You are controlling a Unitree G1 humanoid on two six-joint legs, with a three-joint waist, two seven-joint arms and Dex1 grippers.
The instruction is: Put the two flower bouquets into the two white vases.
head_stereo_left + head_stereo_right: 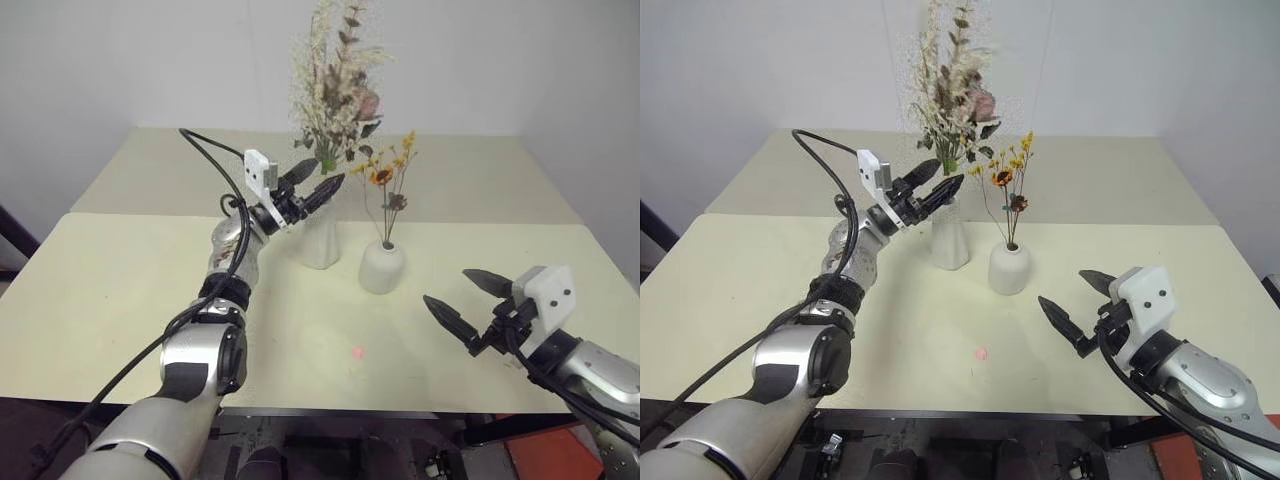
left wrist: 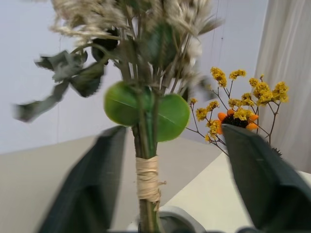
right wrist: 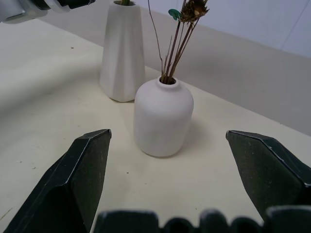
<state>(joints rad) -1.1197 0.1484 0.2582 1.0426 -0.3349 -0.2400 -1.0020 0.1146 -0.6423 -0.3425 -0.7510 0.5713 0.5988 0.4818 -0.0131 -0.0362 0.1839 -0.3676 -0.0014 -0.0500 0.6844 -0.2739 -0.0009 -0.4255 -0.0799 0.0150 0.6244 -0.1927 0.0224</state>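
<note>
A broad desk (image 1: 120, 300) with a smooth, matte cream top is carrying everything, and a second pale desk is butting against it at the far side.

The full bouquet (image 1: 335, 90) is standing upright in the tall vase (image 1: 320, 240), near the desk's middle, toward twelve o'clock. It is a feathery mass of cream-white dried sprigs with a dusty pink bloom and round green leaves, its stems bound with pale raffia twine (image 2: 147, 179).

The tall vase is a matte white ceramic piece, tapering and faceted, narrowing to a slim neck.

The left end effector (image 1: 312, 183) is hovering at the bouquet's stems just above the vase mouth, its two pointed black fingers spread apart with the bound stems between them, not touching.

The right end effector (image 1: 462, 298) is hanging above the desk at about four o'clock from the vases, well apart from them, its fingers splayed wide and gripping nothing.

The short vase (image 1: 382, 266) is sitting just beside the tall one, at its four o'clock. It is squat, rounded and smooth, with a small mouth.

The sparse sprig (image 1: 388, 185) is rising from that mouth on thin wiry stems, topped with small orange-yellow flowers.
</note>
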